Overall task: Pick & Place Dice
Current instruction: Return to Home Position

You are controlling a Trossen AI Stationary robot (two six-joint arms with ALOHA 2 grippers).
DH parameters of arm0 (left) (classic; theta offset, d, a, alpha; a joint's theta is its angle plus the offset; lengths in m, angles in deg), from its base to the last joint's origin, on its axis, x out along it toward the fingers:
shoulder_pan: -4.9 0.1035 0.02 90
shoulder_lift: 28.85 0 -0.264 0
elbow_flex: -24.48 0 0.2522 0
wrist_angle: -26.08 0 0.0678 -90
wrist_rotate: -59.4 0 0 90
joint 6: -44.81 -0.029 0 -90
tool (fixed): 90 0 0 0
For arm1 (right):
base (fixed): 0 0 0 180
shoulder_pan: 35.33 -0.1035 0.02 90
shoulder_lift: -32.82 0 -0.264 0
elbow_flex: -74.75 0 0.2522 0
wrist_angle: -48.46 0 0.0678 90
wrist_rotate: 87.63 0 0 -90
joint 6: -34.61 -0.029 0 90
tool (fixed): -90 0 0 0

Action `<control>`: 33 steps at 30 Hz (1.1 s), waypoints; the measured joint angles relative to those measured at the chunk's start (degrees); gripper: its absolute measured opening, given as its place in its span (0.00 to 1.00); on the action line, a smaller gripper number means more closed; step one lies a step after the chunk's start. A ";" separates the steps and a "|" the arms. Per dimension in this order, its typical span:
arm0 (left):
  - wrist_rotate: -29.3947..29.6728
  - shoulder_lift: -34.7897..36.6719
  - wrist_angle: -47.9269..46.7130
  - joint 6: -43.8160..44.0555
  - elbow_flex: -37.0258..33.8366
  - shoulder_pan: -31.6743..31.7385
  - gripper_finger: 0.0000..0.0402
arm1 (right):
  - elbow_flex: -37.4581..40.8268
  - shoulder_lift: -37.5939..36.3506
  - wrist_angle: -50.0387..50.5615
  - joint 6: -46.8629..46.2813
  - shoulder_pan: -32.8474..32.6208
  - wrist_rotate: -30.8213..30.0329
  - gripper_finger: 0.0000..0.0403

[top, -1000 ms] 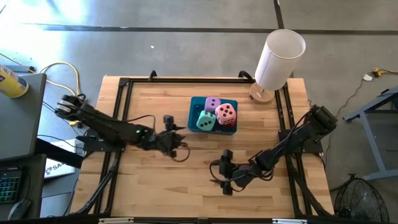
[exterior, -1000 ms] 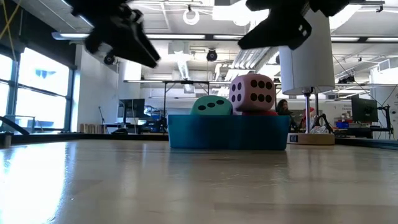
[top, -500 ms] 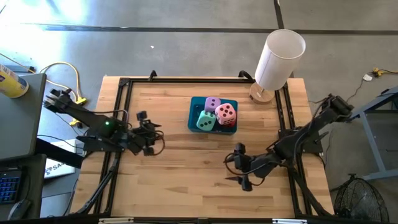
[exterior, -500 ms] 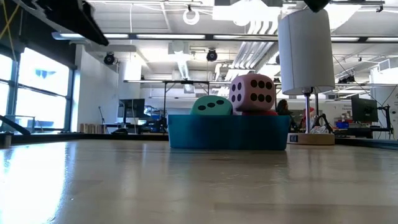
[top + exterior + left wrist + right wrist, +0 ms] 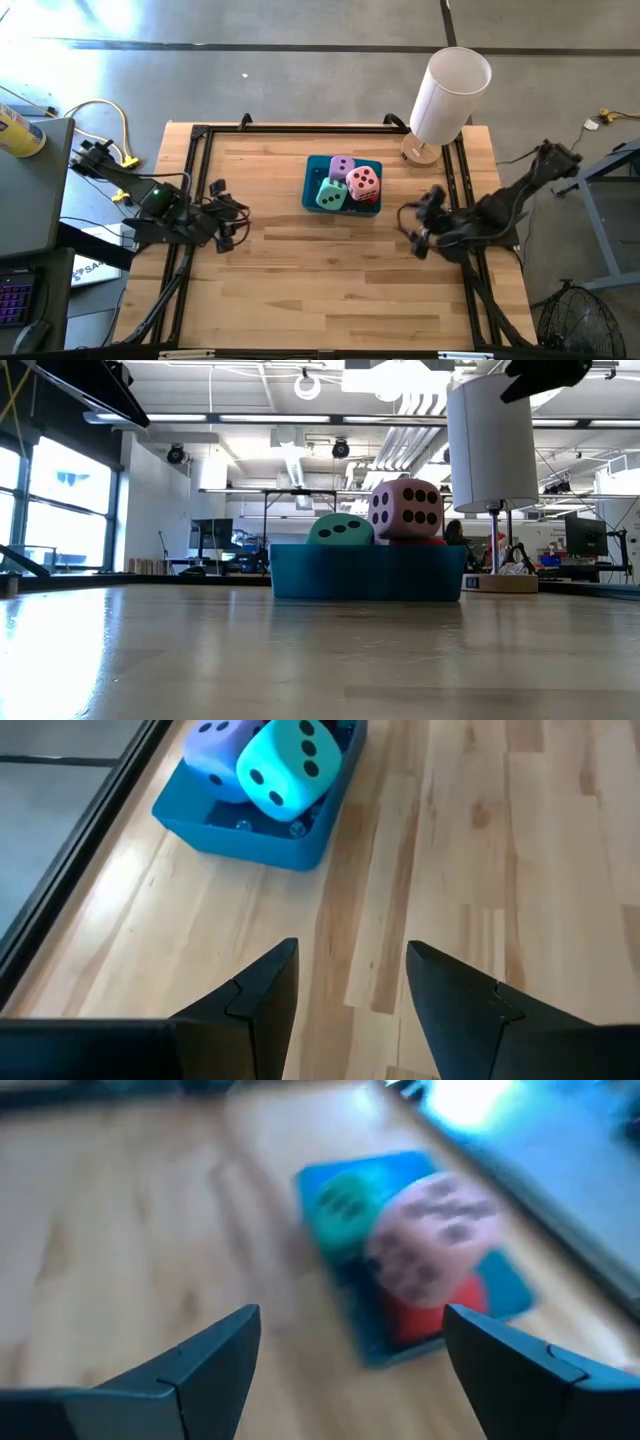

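Black fingers spread and empty; I judge the placing done.
My left gripper at the tray's 9 o'clock and right gripper at its 4 o'clock hold nothing. The mint green soft die, lilac soft die, pink soft die and red soft die crowd the teal rectangular tray, pink riding on red for want of room.

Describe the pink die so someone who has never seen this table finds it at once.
Find the tall white cylinder at a corner of the table; the teal tray lies beside it toward the middle. The pink die sits on the red die, standing higher than the mint green die and lilac die.
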 joint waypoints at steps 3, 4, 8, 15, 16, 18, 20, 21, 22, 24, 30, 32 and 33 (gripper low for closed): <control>0.02 -0.59 0.02 -0.40 -0.01 1.46 0.45 | 1.46 -4.05 3.84 -4.62 -1.74 -8.63 0.76; 0.01 -0.81 0.05 -0.40 -0.12 2.26 0.45 | 2.32 -5.35 4.44 -5.72 -2.32 -10.16 0.76; -1.68 -1.48 0.08 -0.38 -1.18 5.73 0.45 | 8.56 -12.08 4.55 -10.20 -4.18 -13.76 0.76; -8.43 -3.10 0.10 -0.25 -1.84 11.42 0.45 | 21.74 -25.11 -7.66 -7.62 -4.28 -14.77 0.76; -8.42 -3.11 0.10 -0.79 -1.87 11.75 0.45 | 23.76 -26.49 -11.98 -4.74 -4.26 -14.26 0.76; -8.42 -3.04 0.51 -2.32 -1.88 12.19 0.45 | 27.71 -29.34 -19.11 1.21 -4.10 -12.58 0.76; -8.44 -3.06 1.27 -3.36 -1.88 12.49 0.45 | 31.20 -31.49 -26.16 6.14 -3.58 -8.92 0.76; -8.44 -3.06 1.39 -3.98 -1.88 12.53 0.45 | 32.97 -32.24 -29.98 8.52 -3.05 -6.45 0.76; -8.46 -3.04 1.75 -4.80 -1.88 12.51 0.45 | 34.57 -33.03 -33.24 10.91 -2.53 -3.81 0.76; -8.48 -3.04 2.74 -6.41 -1.88 12.50 0.45 | 37.66 -34.70 -39.70 15.50 -1.22 1.40 0.76; -8.50 -3.04 3.50 -9.23 -1.88 12.50 0.45 | 43.87 -38.90 -46.59 23.74 2.67 10.97 0.76; -8.64 -3.04 4.12 -9.31 -1.88 12.49 0.45 | 45.71 -40.93 -47.51 24.93 3.63 10.40 0.76; -8.70 -3.04 4.39 -9.62 -1.88 12.48 0.45 | 46.64 -41.84 -48.67 25.62 4.15 9.89 0.76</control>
